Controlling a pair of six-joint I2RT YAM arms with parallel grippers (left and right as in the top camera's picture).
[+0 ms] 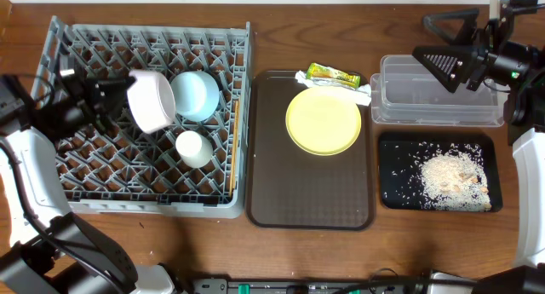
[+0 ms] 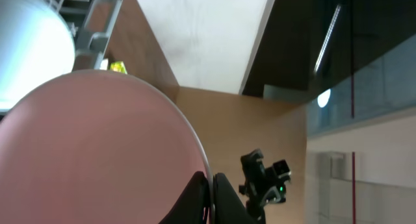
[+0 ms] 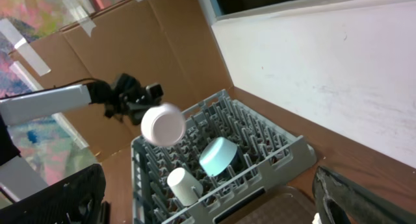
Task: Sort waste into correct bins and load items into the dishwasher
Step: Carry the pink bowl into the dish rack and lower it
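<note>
My left gripper [image 1: 119, 96] is shut on the rim of a pink bowl [image 1: 152, 100] and holds it above the grey dishwasher rack [image 1: 60, 38]. In the left wrist view the bowl [image 2: 91, 152] fills the lower left of the frame, its rim pinched between the fingers [image 2: 211, 198]. A light blue bowl [image 1: 196, 95] and a white cup [image 1: 193, 147] lie in the rack. A yellow plate [image 1: 324, 122] and a green wrapper [image 1: 334, 74] lie on the brown tray [image 1: 311, 200]. My right gripper [image 1: 444, 45] is open and empty above the clear bin [image 1: 438, 94].
A black tray [image 1: 396, 158] with spilled rice [image 1: 451, 179] lies at the front right. In the right wrist view the rack [image 3: 214, 159], the blue bowl [image 3: 219, 156], the white cup [image 3: 182, 185] and the pink bowl [image 3: 164, 125] show below cardboard walls.
</note>
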